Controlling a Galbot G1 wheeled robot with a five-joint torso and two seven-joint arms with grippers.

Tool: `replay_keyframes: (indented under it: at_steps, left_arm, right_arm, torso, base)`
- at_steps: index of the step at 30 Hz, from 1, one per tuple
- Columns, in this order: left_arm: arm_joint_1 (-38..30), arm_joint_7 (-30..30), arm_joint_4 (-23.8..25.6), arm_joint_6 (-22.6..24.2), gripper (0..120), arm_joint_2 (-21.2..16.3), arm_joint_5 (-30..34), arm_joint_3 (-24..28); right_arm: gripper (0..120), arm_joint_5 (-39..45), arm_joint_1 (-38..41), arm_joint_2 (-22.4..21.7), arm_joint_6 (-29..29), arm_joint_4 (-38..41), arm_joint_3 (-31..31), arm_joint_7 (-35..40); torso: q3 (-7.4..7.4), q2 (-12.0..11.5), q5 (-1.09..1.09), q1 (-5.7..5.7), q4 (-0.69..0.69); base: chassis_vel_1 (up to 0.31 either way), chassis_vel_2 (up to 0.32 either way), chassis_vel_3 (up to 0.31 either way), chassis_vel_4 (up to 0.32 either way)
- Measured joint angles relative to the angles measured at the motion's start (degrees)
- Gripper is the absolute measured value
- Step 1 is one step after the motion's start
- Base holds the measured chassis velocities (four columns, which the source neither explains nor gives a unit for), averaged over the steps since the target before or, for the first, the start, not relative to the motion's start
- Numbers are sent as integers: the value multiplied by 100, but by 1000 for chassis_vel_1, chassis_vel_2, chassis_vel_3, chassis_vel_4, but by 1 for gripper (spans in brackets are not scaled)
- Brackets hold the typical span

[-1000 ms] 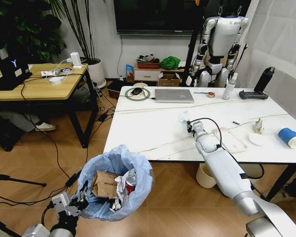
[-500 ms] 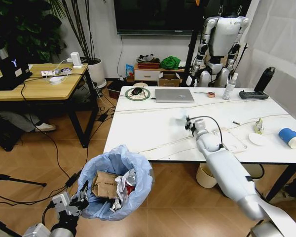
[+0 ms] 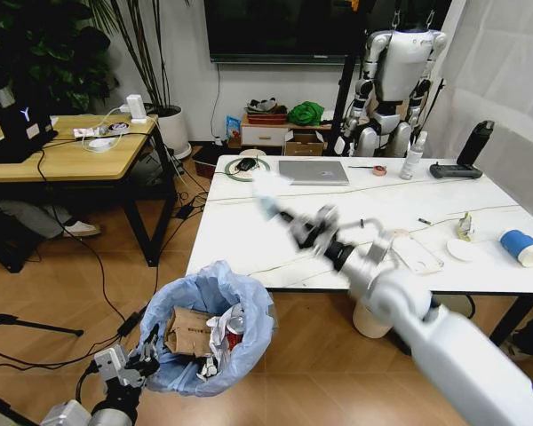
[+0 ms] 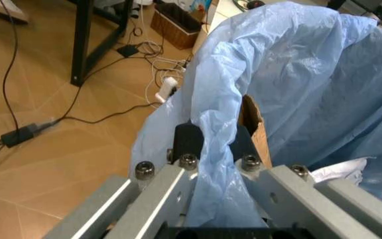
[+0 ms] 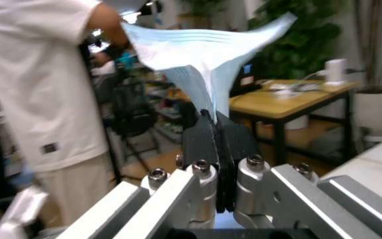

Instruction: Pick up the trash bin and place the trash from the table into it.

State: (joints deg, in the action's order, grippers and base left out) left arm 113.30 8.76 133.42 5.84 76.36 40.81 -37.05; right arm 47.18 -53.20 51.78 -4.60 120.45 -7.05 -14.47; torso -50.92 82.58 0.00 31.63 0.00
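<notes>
Right gripper (image 5: 216, 130) is pinching a thin, pale-blue pleated sheet of trash (image 5: 208, 47); the fingers (image 5: 201, 137) are pressed flat together on its lower tip and the sheet is fanning out wide above them. In the head view the right gripper (image 3: 300, 226) is hanging over the left part of the white marble-look counter (image 3: 249, 235), blurred, with the pale scrap (image 3: 268, 191) sticking out toward the counter's left edge.

Left gripper (image 4: 211, 144) is clamping the rim of the trash bin (image 3: 211, 327): one black pad is sitting outside and one inside the crinkled light-blue bag liner (image 4: 297, 74), the film bunched between them. The bin is sitting low, off the counter's near left corner, above the wood floor (image 3: 71, 284). Inside it: a flattened brown cardboard box (image 3: 188, 330), crumpled white paper (image 3: 222, 333), a bit of red.

Still on the counter at the right: a blue-and-white paper cup (image 3: 522, 248) lying on its side and a clear flat plastic pack (image 3: 417, 254).
</notes>
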Motion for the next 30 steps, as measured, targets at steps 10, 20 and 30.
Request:
replay_keyframes:
  at_steps: [10,20,30]
  left_arm:
    - [38,-2,86,5,0,78,-47,-8]
    - [55,-10,112,6,0,144,-176,85]
    - [12,-14,4,6,0,-15,-252,264]
  right_arm:
    - [3,-1087,-340,-88,229,11,-1068,-73]
    - [43,-1544,-561,-161,238,-94,-383,349]
    - [76,-1198,-1830,-299,495,280,1723,1119]
  torso:
    - [-1,0,0,1,0]
    - [-1,-1,1,2,0]
    - [-1,-1,2,2,-1]
  base:
    - [0,0,0,0]
    - [0,0,0,0]
    - [0,0,0,0]
